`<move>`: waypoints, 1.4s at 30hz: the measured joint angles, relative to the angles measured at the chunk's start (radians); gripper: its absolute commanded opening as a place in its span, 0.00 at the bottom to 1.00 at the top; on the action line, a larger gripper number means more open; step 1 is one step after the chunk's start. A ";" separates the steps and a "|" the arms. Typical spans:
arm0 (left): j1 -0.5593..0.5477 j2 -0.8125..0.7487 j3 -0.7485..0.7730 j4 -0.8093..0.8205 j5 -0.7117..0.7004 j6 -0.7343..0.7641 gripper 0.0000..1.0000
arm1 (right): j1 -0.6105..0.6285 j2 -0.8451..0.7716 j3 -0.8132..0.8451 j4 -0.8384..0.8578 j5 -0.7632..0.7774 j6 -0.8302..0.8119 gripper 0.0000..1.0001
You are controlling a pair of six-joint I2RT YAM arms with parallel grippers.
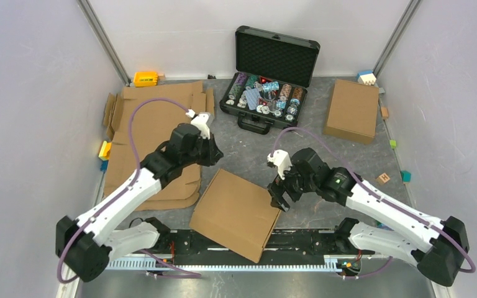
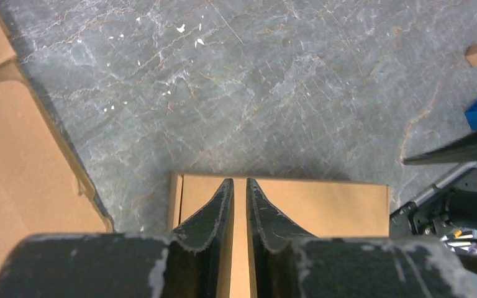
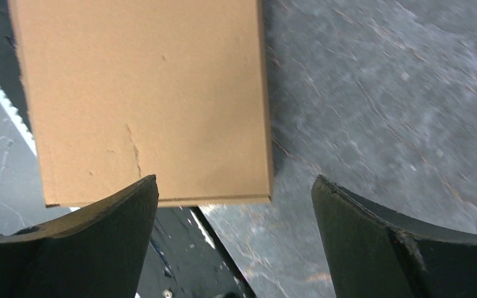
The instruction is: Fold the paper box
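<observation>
Paper box (image 1: 235, 214) (image 2: 310, 208) (image 3: 143, 93) lies closed and flat at the near middle of the grey table (image 1: 248, 149), turned at an angle, its near corner over the black base rail (image 1: 298, 239). Left gripper (image 1: 216, 153) (image 2: 236, 183) sits above the box's far corner, fingers almost together with only a thin slit, nothing held. Right gripper (image 1: 277, 202) (image 3: 235, 183) is at the box's right edge, fingers spread wide, holding nothing. Flat cardboard sheets (image 1: 155, 136) lie stacked on the left. Black case of poker chips (image 1: 267, 93) stands open at the far side, with a second closed brown box (image 1: 351, 110) to its right.
</observation>
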 measured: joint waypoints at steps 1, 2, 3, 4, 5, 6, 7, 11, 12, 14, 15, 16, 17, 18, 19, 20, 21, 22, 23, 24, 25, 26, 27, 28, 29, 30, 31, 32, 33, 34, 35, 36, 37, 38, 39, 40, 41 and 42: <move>0.000 -0.032 0.000 -0.032 0.003 -0.003 0.21 | 0.000 0.010 -0.017 0.032 -0.021 0.001 0.98; 0.000 -0.057 0.000 -0.058 0.005 -0.005 0.21 | 0.002 0.016 -0.033 0.066 -0.045 0.003 0.98; 0.000 -0.091 0.000 -0.095 0.005 -0.009 0.22 | 0.008 0.023 -0.047 0.097 -0.067 0.004 0.98; 0.000 -0.119 0.000 -0.127 0.003 -0.014 0.22 | 0.026 0.036 -0.060 0.132 -0.094 0.006 0.98; 0.000 -0.146 0.000 -0.160 0.001 -0.016 0.22 | 0.047 0.053 -0.064 0.153 -0.113 0.006 0.98; 0.000 -0.171 0.000 -0.191 -0.005 -0.021 0.22 | 0.079 0.074 -0.064 0.174 -0.121 0.007 0.98; 0.000 -0.192 -0.003 -0.214 -0.008 -0.025 0.22 | 0.116 0.096 -0.063 0.196 -0.124 0.009 0.98; 0.000 -0.251 -0.050 -0.261 -0.014 -0.058 0.24 | 0.315 0.146 -0.056 0.230 -0.040 0.042 0.98; 0.000 -0.256 -0.064 -0.271 -0.016 -0.065 0.25 | 0.356 0.150 -0.051 0.232 -0.002 0.053 0.98; 0.000 -0.266 -0.098 -0.285 -0.028 -0.087 0.28 | 0.457 0.164 -0.024 0.229 0.097 0.083 0.98; 0.000 -0.268 -0.113 -0.291 -0.032 -0.099 0.28 | 0.505 0.177 -0.004 0.227 0.154 0.095 0.98; 0.000 -0.270 -0.124 -0.294 -0.032 -0.110 0.28 | 0.539 0.188 0.012 0.227 0.196 0.103 0.98; 0.000 -0.275 -0.137 -0.294 -0.031 -0.124 0.28 | 0.576 0.202 0.031 0.225 0.235 0.113 0.98; 0.000 -0.278 -0.145 -0.293 -0.030 -0.133 0.28 | 0.608 0.219 0.049 0.223 0.271 0.118 0.98; 0.000 -0.283 -0.152 -0.294 -0.028 -0.143 0.28 | 0.637 0.239 0.066 0.221 0.303 0.124 0.98; 0.000 -0.289 -0.158 -0.293 -0.024 -0.153 0.28 | 0.662 0.261 0.083 0.218 0.333 0.127 0.98; 0.000 -0.294 -0.160 -0.294 -0.020 -0.160 0.29 | 0.683 0.283 0.096 0.213 0.360 0.130 0.98; 0.000 -0.299 -0.160 -0.294 -0.019 -0.164 0.29 | 0.704 0.311 0.107 0.208 0.389 0.134 0.98; 0.000 -0.305 -0.160 -0.294 -0.018 -0.170 0.29 | 0.719 0.334 0.113 0.201 0.412 0.135 0.98; 0.000 -0.311 -0.160 -0.294 -0.018 -0.173 0.29 | 0.732 0.353 0.116 0.193 0.432 0.136 0.98; 0.000 -0.319 -0.160 -0.294 -0.018 -0.176 0.29 | 0.742 0.373 0.119 0.185 0.454 0.137 0.98; 0.000 -0.324 -0.160 -0.294 -0.019 -0.179 0.29 | 0.751 0.396 0.121 0.168 0.482 0.141 0.98; 0.000 -0.330 -0.160 -0.294 -0.020 -0.182 0.29 | 0.756 0.411 0.122 0.154 0.504 0.149 0.98; 0.000 -0.335 -0.160 -0.294 -0.021 -0.185 0.29 | 0.760 0.424 0.124 0.143 0.531 0.154 0.96; 0.000 -0.337 -0.160 -0.294 -0.022 -0.187 0.30 | 0.761 0.430 0.124 0.131 0.563 0.157 0.94; 0.000 -0.338 -0.160 -0.294 -0.023 -0.189 0.30 | 0.755 0.431 0.121 0.116 0.590 0.158 0.93; 0.000 -0.336 -0.160 -0.294 -0.024 -0.191 0.30 | 0.740 0.429 0.113 0.117 0.600 0.156 0.92; 0.000 -0.333 -0.160 -0.294 -0.024 -0.192 0.29 | 0.723 0.424 0.101 0.127 0.602 0.156 0.91; 0.000 -0.328 -0.160 -0.294 -0.023 -0.192 0.29 | 0.687 0.412 0.074 0.154 0.590 0.150 0.90; 0.000 -0.322 -0.160 -0.293 -0.023 -0.192 0.29 | 0.651 0.398 0.050 0.175 0.583 0.141 0.90; 0.000 -0.313 -0.161 -0.291 -0.023 -0.192 0.29 | 0.607 0.380 0.024 0.201 0.580 0.130 0.89; 0.000 -0.303 -0.161 -0.288 -0.021 -0.192 0.29 | 0.556 0.360 0.001 0.225 0.577 0.118 0.88; 0.000 -0.295 -0.163 -0.283 -0.020 -0.192 0.29 | 0.515 0.347 -0.014 0.243 0.575 0.108 0.87; 0.001 -0.287 -0.166 -0.275 -0.018 -0.192 0.29 | 0.485 0.340 -0.023 0.257 0.573 0.099 0.87; 0.002 -0.278 -0.170 -0.268 -0.013 -0.192 0.29 | 0.451 0.337 -0.029 0.270 0.571 0.088 0.86; 0.002 -0.272 -0.172 -0.262 -0.011 -0.192 0.29 | 0.425 0.338 -0.031 0.282 0.568 0.076 0.86; 0.002 -0.264 -0.176 -0.252 -0.009 -0.192 0.29 | 0.405 0.341 -0.031 0.291 0.565 0.064 0.87; 0.002 -0.258 -0.180 -0.243 -0.005 -0.192 0.28 | 0.392 0.346 -0.031 0.301 0.562 0.054 0.91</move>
